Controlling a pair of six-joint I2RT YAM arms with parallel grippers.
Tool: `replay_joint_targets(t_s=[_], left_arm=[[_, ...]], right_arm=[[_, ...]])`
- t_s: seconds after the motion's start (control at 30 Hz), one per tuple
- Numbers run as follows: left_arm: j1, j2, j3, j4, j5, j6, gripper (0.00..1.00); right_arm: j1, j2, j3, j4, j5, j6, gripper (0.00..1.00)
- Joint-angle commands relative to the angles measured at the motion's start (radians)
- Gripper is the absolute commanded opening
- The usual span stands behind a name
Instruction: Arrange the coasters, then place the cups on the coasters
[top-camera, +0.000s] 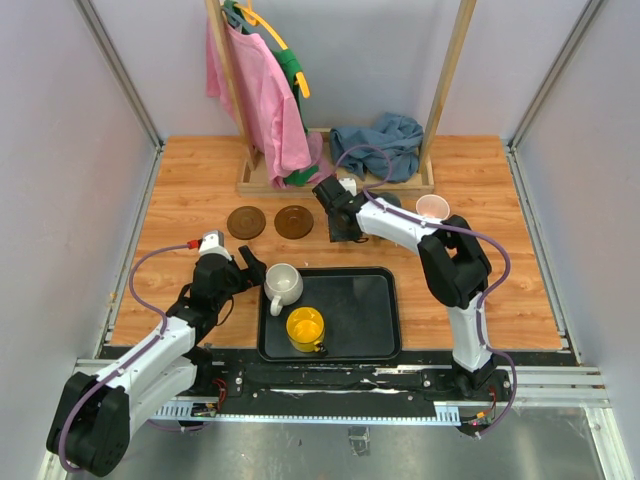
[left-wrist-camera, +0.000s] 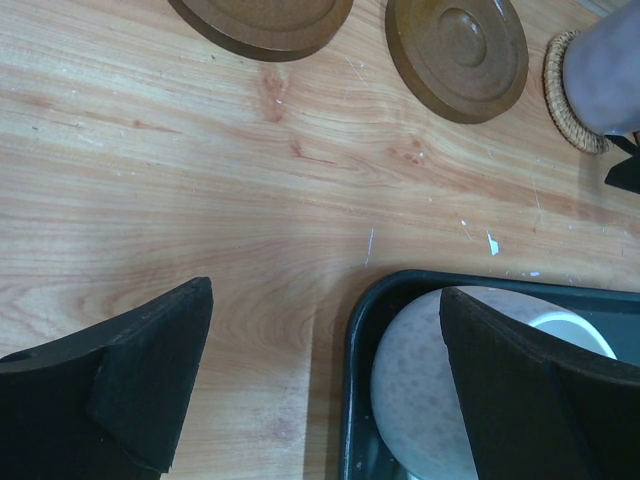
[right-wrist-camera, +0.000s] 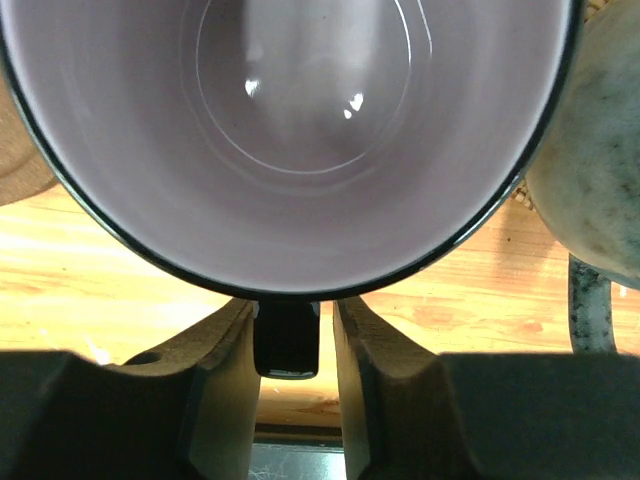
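In the right wrist view, the pale purple cup (right-wrist-camera: 300, 120) fills the frame and its dark handle (right-wrist-camera: 287, 340) stands between the fingers of my right gripper (right-wrist-camera: 290, 318). The jaws are parted, with a gap on the handle's right side. The left wrist view shows this cup (left-wrist-camera: 612, 60) standing on a woven tan coaster (left-wrist-camera: 567, 95). Two dark brown coasters (top-camera: 246, 221) (top-camera: 293, 221) lie to its left. The cream-white cup (top-camera: 283, 285) and yellow cup (top-camera: 305, 328) sit in the black tray (top-camera: 375, 320). My left gripper (top-camera: 245, 270) is wide open beside the white cup (left-wrist-camera: 420, 390), astride the tray's rim (left-wrist-camera: 360, 330).
A grey cup (top-camera: 388, 200) and a pink cup (top-camera: 432, 208) stand right of my right gripper (top-camera: 340, 228); the grey cup (right-wrist-camera: 590, 170) is close beside the purple one. A wooden rack with a pink garment (top-camera: 265, 100) and a blue cloth (top-camera: 378, 145) stands at the back.
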Motion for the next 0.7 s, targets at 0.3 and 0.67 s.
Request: replay_joint_targets(t_s=[0.3,0.67], left_arm=[[-0.006,-0.009,-0.005,-0.004,-0.012,0.001,1.0],[-0.006,-0.07,-0.005,-0.025,0.001,0.021,1.0]], right_arm=[[0.011,-0.04,-0.05,-0.026,-0.014,0.023,0.37],[0.082,-0.196,-0.142,-0.027,0.023,0.017,0.63]])
